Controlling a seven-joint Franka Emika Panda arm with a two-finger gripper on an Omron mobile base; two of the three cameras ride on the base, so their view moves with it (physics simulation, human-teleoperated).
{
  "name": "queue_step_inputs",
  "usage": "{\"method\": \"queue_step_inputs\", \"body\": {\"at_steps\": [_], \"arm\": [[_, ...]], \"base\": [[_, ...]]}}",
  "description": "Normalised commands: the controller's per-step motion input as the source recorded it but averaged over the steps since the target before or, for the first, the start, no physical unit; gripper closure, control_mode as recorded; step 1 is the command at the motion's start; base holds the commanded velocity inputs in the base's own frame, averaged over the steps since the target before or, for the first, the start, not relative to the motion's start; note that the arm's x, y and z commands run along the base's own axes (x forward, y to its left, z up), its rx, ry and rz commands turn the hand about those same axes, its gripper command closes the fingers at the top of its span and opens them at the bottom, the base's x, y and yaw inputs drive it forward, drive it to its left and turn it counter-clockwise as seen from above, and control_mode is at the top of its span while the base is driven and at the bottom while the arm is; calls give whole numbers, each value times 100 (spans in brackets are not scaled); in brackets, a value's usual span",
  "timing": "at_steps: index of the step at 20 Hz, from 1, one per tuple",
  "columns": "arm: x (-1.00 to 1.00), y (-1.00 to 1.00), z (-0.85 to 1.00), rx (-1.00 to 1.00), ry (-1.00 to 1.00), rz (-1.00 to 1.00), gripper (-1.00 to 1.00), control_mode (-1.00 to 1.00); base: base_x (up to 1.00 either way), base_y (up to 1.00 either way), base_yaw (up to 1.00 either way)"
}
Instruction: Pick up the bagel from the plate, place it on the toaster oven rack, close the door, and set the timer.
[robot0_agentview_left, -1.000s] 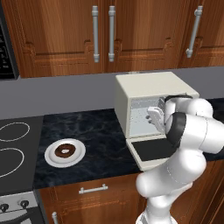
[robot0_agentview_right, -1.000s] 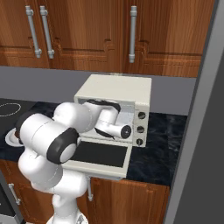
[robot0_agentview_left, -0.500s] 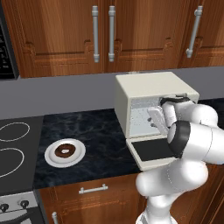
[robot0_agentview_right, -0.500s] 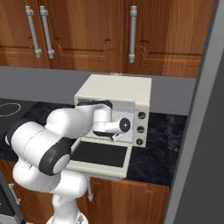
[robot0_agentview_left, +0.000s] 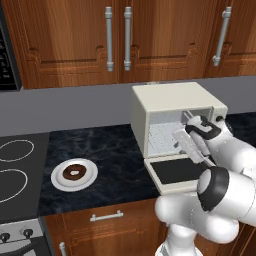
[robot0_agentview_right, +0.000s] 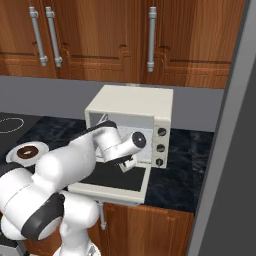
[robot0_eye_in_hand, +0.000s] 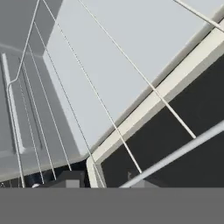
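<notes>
Bagel (robot0_agentview_left: 74, 172) on plate (robot0_agentview_left: 58, 182), far from gripper (robot0_agentview_left: 183, 144)

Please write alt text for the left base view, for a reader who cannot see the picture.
The white robot arm reaches its gripper toward the mouth of the cream toaster oven, whose door lies folded down flat on the dark counter. To the left, the bagel sits on the plate, beside the stove burners.

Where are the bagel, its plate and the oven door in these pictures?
bagel (robot0_agentview_left: 74, 172), left base view, on its brown ring.
plate (robot0_agentview_left: 59, 182), left base view, on its bare white rim.
door (robot0_agentview_left: 176, 170), left base view, on its dark glass window.
</notes>
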Motion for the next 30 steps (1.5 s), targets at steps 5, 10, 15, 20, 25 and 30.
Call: {"method": "queue_step_inputs", "body": {"at_steps": [5, 10, 15, 20, 25, 30], "arm": [[-77, -7, -19, -6, 13, 0, 100, -100], [-50, 0, -8, -6, 11, 0, -100, -100], [-36, 20, 82, -1, 0, 0, -100, -100], [-42, 39, 100, -1, 0, 0, -100, -100], [-52, 65, 97, -6, 0, 1, -100, -100], [-44, 95, 73, -10, 1, 5, -100, -100]], "base": [[0, 0, 0], [0, 0, 0], [0, 0, 0], [0, 0, 0], [0, 0, 0], [0, 0, 0]]}}
